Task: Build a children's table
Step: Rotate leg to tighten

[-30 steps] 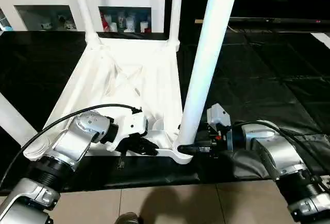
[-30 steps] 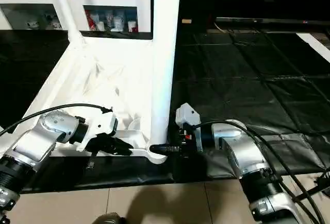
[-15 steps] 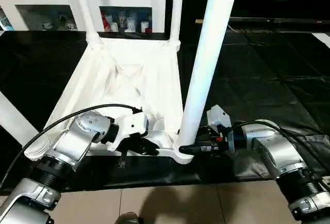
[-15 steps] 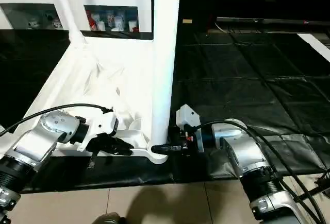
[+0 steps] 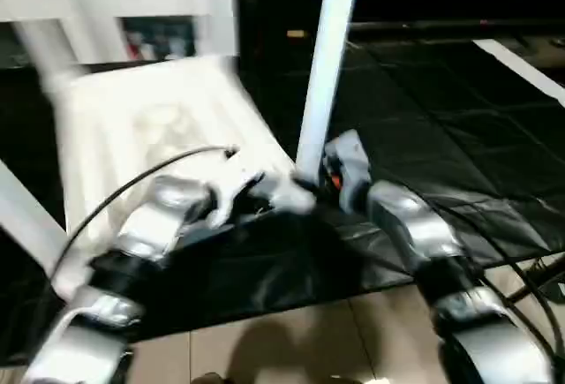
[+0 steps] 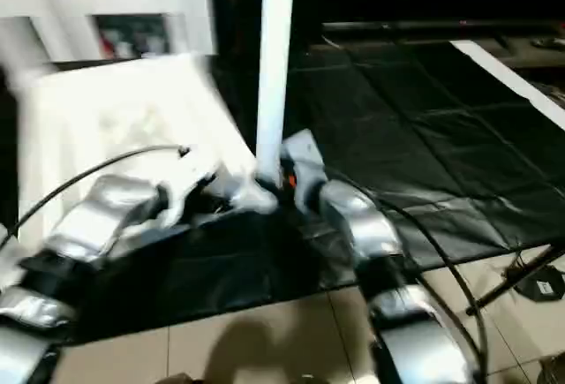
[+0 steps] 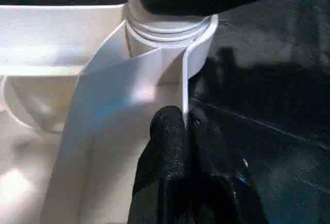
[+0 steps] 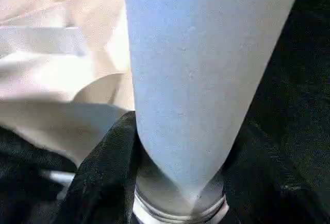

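The white table top [image 5: 150,128] lies upside down on a black mat. A long white leg [image 5: 322,66] stands upright in its near right corner socket [image 7: 170,33]. My right gripper [image 5: 313,185] is closed around the foot of that leg, one black finger [image 8: 103,167] on each side just above the threaded end. My left gripper [image 7: 184,123] is shut on the thin edge wall of the table top beside the same socket. Another leg [image 5: 22,216] slants up at the near left.
A white cabinet [image 5: 132,4] with glass doors stands behind the table top. The black mat [image 5: 424,110] spreads to the right, with a white strip [image 5: 521,62] at its far right. Tiled floor [image 5: 291,340] lies in front. Cables trail along my right arm.
The whole picture has swung and blurred, so the camera has moved. My right gripper has narrowed onto the base of the leg. The left gripper keeps its hold.
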